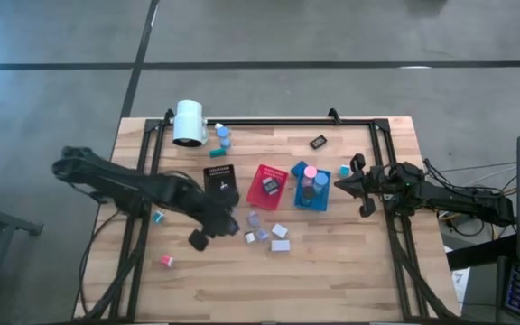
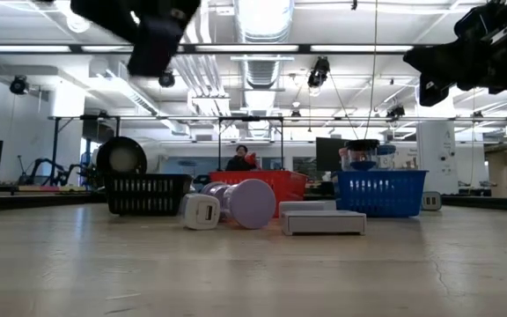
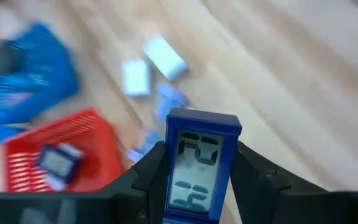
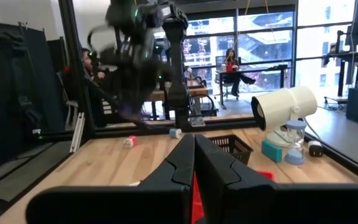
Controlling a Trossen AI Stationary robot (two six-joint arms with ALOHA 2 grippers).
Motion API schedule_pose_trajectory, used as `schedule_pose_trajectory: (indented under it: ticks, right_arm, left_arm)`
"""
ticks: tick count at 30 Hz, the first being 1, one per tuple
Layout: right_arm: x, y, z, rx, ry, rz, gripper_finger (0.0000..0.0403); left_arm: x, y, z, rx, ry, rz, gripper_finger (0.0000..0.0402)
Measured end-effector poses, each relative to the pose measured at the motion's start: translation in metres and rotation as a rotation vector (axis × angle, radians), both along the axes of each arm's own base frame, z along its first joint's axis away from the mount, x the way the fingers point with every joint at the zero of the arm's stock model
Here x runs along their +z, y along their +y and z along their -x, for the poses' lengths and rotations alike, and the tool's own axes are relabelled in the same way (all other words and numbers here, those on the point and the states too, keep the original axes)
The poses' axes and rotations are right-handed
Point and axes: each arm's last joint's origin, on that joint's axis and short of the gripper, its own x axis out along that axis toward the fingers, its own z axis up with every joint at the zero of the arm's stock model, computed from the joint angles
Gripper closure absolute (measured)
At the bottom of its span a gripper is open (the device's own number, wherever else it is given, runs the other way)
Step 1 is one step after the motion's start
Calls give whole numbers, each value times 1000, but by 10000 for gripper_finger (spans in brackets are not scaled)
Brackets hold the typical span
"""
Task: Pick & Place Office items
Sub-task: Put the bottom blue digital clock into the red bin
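A small blue clock [image 3: 202, 167] with a grey display is clamped between the fingers of the left pincer [image 3: 202, 186], its upper end standing out beyond the fingertips. In the high view the left pincer [image 1: 225, 219] is seen above the desk [image 1: 350, 271], just in front of the black tray [image 1: 220, 178] and beside the loose pieces. Beyond the pincer, on the side toward the right arm, the red tray [image 1: 266, 185] is found with a small clock-like item [image 3: 56, 163] lying in it, and next to it the blue tray [image 1: 312, 188], in which pink and blue round caps [image 1: 311, 171] are held. Close under and just past the left pincer, white and lavender blocks [image 1: 272, 236] are scattered on the desk; in the low view a lavender round piece [image 2: 251, 203] and a flat grey block [image 2: 323, 221] are seen in front of the trays. A small teal bit [image 1: 159, 217] lies beside the left arm, and a pink one [image 1: 166, 261] lies nearer the front edge.

The right pincer [image 4: 194, 155] is held with its fingers pressed together and nothing between them; it hangs above the desk just beyond the blue tray, on the right side [image 1: 355, 185]. A white cylinder [image 1: 189, 123] lies at the far edge of the desk, well apart from both pincers.
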Motion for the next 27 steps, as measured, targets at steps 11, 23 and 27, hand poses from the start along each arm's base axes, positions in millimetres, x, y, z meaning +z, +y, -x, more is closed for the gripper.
schedule_pose_trajectory:
  ticks: [11,23,27]
  right_arm:
    - [0,0,0,-3,-3,26,394]
    - [0,0,0,-2,-5,23,394]
    - [1,0,0,0,-9,7,394]
  left_arm:
    - [15,27,99,127,-478,204,261]
    - [-30,52,156,464,-892,484,261]
    - [-51,54,161,513,-937,551,261]
